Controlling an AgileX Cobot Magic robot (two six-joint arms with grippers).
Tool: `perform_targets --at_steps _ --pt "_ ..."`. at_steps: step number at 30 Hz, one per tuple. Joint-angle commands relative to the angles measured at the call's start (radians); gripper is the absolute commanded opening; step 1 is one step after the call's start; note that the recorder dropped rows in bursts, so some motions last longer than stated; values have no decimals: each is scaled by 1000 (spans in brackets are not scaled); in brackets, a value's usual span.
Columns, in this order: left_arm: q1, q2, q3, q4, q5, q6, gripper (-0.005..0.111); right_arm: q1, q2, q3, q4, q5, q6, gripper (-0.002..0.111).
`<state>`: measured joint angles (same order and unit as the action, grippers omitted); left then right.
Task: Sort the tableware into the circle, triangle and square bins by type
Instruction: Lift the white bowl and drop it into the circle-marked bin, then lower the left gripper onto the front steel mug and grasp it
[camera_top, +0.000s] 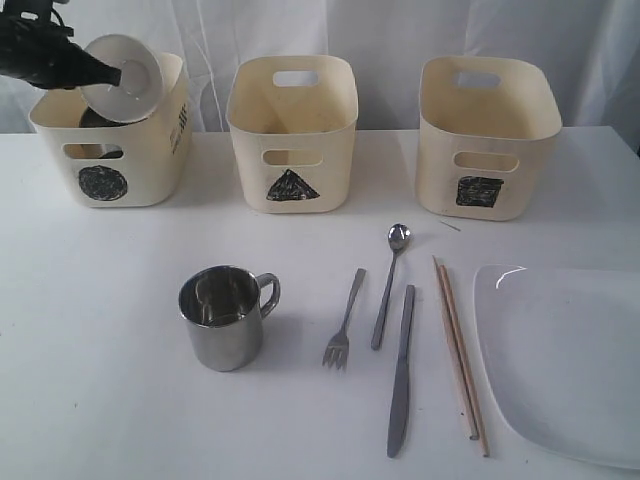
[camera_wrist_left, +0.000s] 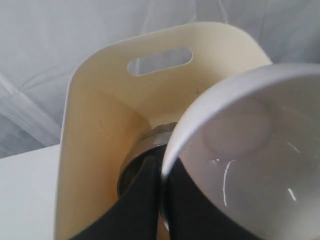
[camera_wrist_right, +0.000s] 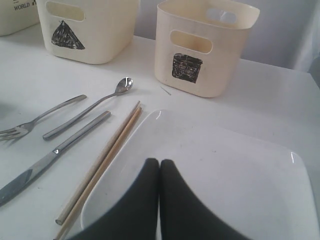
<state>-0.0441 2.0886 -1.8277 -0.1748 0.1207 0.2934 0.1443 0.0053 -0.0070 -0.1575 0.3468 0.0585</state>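
Tableware lies mostly across the front half of the white table (camera_top: 90, 400), with one piece up in the air. At the back left corner the left gripper (camera_top: 112, 72) pinches the rim of the white bowl (camera_top: 132, 70) – one black finger outside, one inside – and holds it steeply tilted at the open top of the circle bin (camera_top: 150, 165). Down in that bin sits a steel vessel (camera_wrist_left: 142, 149) (bowl or mug, I cannot tell).

The triangle bin (camera_top: 330, 175) stands at the middle of the back edge, and the square bin (camera_top: 440, 165) is to its right, well apart from it.

Nearer the front, a steel mug (camera_top: 222, 318) stands upright, its handle turned toward the fork (camera_top: 346, 320), whose tines point at the front edge. Next come the spoon (camera_top: 388, 285), bowl end toward the bins, and the knife (camera_top: 402, 370) just beside it. The wooden chopsticks (camera_top: 458, 345) lie side by side, close to the square plate (camera_top: 570, 360) at the front right corner.

The right gripper (camera_wrist_right: 159, 164) is held up short of that plate with its fingers pressed together, holding nothing.
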Motion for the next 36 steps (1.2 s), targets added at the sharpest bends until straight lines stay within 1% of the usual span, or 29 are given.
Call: perform_targets --at_steps 1,3,6,7,8,9,12,16,18,20,21,22,23,24,25,26,27,29,31,33,34,36 --pt "2 34 -40 9 10 0 3 -5 -5 7 0 -3 2 0" --pt "2 34 -40 9 15 -2 12 -5 -5 7 0 -3 2 0" --pt "2 27 -40 2 35 -12 36 -5 -5 7 0 -3 2 0" --pt "2 20 -42 2 64 -25 44 -5 -5 7 0 -3 2 0" --pt "2 13 -44 2 105 -47 50 -5 -5 7 0 -3 2 0" --pt "2 5 -47 2 140 -64 52 -5 -5 7 0 -3 2 0" --pt "2 -31 -47 -2 259 -71 51 -5 -5 7 0 -3 2 0" --pt "2 -87 -47 -7 431 -75 38 -5 -5 7 0 -3 2 0" --pt "2 -119 -45 -37 498 -36 34 -5 -5 7 0 -3 2 0" --pt "2 -162 -25 -130 548 56 35 -5 -5 7 0 -3 2 0" --pt "2 -217 8 -260 595 159 37 -5 -5 7 0 -3 2 0" --pt "2 -244 32 -332 616 215 38 -5 -5 7 0 -3 2 0" --pt "2 -296 93 -454 653 285 39 -5 -5 7 0 -3 2 0" --pt "-4 -323 128 -503 672 311 39 -5 -5 7 0 -3 2 0" --pt "-20 -371 195 -526 690 316 39 -5 -5 7 0 -3 2 0" --pt "-33 -395 236 -524 694 310 39 -5 -5 7 0 -3 2 0" --pt "-60 -431 309 -524 708 286 39 -5 -5 7 0 -3 2 0" --pt "-124 -471 418 -506 704 288 39 -5 -5 7 0 -3 2 0" --pt "-180 -482 486 -477 659 294 39 -5 -5 7 0 -3 2 0" --pt "-212 -478 527 -457 624 286 39 -5 -5 7 0 -3 2 0" --pt "-226 -473 540 -457 617 286 42 -5 -5 7 0 -3 2 0" --pt "-238 -470 580 -446 601 290 54 -5 -5 7 0 -3 2 0"
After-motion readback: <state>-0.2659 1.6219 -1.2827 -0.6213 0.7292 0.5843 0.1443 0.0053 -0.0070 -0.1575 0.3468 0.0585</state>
